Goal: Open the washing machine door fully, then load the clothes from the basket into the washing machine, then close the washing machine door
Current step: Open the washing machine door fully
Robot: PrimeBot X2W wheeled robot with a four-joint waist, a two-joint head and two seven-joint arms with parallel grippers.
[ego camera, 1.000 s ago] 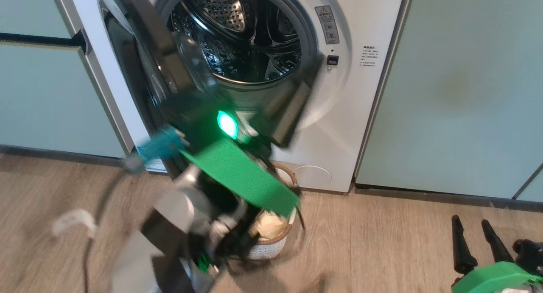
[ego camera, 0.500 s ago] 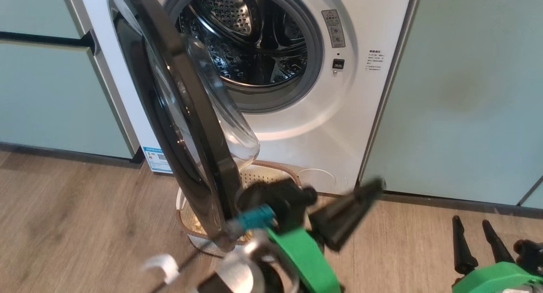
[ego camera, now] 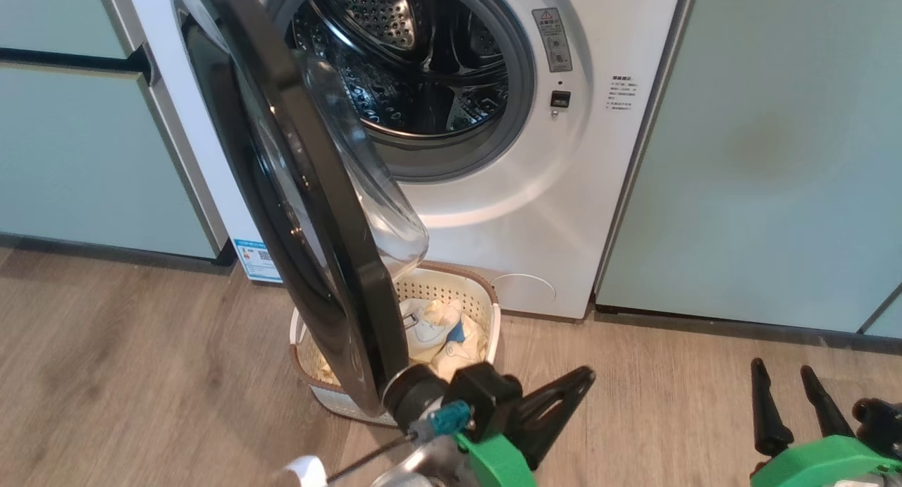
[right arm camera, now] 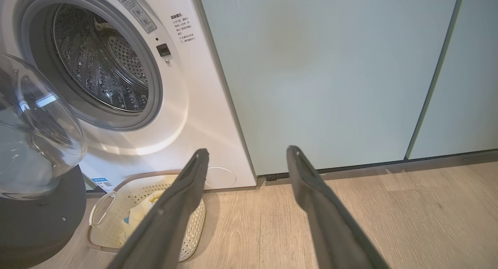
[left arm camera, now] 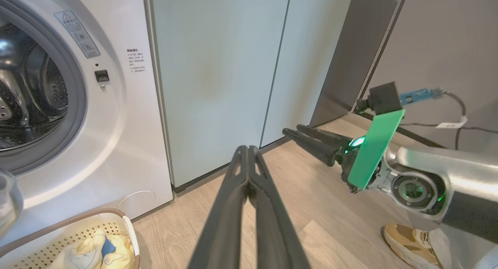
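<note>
The washing machine (ego camera: 564, 191) has its steel drum (ego camera: 423, 64) exposed. The washing machine door (ego camera: 316, 212) stands partly swung out, edge-on to the head view, its glass bowl (right arm camera: 35, 132) bulging toward the opening. Under the door sits the basket (ego camera: 451, 287) with the clothes (ego camera: 440, 332) inside, pale yellow with a blue patch; both also show at the basket (left arm camera: 70, 238) and clothes (left arm camera: 97, 253) in the left wrist view. My left gripper (ego camera: 583, 380) is shut on nothing, low beside the basket's right side, its fingers pointing right. My right gripper (ego camera: 786, 374) hangs open over the floor, far right.
Pale teal cabinet doors (ego camera: 761, 156) flank the machine on the right and left (ego camera: 84, 156). Wood floor (ego camera: 634, 416) lies between the basket and my right gripper. A person's shoe (left arm camera: 404, 241) rests on the floor behind my right arm (left arm camera: 428, 175).
My left arm has swung down from in front of the drum opening to floor level right of the basket, uncovering the clothes. The right gripper has stayed put; the camera shifted slightly.
</note>
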